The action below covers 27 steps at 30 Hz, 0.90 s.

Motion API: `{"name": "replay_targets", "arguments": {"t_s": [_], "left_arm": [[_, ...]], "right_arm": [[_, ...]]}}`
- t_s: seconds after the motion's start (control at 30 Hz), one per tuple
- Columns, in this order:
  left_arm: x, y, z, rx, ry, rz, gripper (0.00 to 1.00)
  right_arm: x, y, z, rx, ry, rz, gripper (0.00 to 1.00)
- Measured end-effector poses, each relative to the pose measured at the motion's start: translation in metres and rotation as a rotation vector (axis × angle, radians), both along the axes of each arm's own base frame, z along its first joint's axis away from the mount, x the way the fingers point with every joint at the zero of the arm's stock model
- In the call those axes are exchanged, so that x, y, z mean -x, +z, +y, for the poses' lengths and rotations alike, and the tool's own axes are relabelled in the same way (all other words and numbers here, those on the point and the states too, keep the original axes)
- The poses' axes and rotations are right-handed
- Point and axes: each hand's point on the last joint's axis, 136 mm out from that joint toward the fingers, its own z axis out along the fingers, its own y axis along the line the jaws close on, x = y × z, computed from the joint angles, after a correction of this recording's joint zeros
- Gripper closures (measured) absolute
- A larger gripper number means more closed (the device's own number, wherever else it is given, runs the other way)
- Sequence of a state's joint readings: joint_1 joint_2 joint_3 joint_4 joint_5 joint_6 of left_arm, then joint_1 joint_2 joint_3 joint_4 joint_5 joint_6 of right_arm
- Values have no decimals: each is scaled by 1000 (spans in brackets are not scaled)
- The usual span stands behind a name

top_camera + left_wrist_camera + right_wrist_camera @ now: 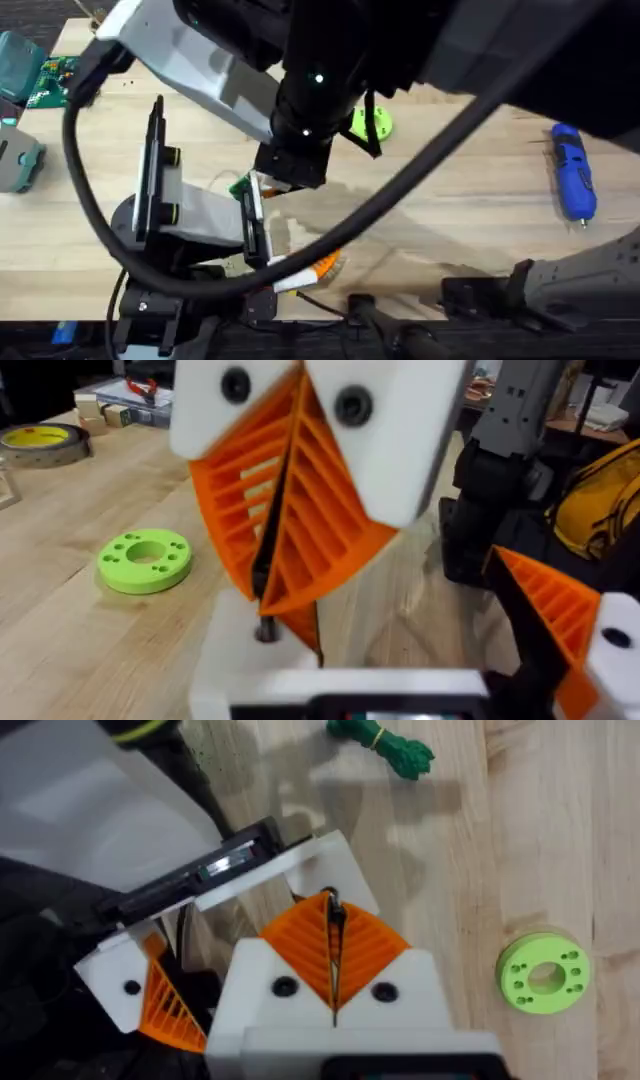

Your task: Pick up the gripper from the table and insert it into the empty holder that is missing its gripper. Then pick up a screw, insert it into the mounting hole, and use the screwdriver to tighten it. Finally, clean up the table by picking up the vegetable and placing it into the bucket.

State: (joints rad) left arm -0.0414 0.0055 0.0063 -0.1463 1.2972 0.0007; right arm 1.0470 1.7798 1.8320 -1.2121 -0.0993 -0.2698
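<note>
My right gripper [333, 960] reaches across the middle and is shut on a thin dark screw [336, 918]. It holds the screw's tip against the white holder [300, 870] on one finger of my left gripper [292, 232]. The left gripper is open, its fingers wide apart. Its other finger carries an orange ribbed pad [545, 605]. A sliver of orange [303, 628] shows at the holder under the right pads; I cannot tell if it is the gripper seated there. The dark green vegetable [385, 742] lies just beyond the two hands. The blue screwdriver [573, 180] lies at the far right. The bucket is out of view.
A lime green ring disc [368, 123] lies beyond the hands. A roll of yellow tape [45, 445] and a red-handled tool [140, 387] sit further off. A green circuit board [45, 80] and a grey block [18, 160] are at the left edge.
</note>
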Motion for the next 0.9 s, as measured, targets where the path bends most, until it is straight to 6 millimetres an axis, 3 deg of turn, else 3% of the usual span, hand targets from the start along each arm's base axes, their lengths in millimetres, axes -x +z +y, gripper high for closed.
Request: {"name": "replay_targets", "arguments": {"t_s": [0.9], "left_arm": [[-1, 0, 0, -6, 3, -23, 7]], "right_arm": [[2, 1, 3, -16, 6, 14, 996]]}}
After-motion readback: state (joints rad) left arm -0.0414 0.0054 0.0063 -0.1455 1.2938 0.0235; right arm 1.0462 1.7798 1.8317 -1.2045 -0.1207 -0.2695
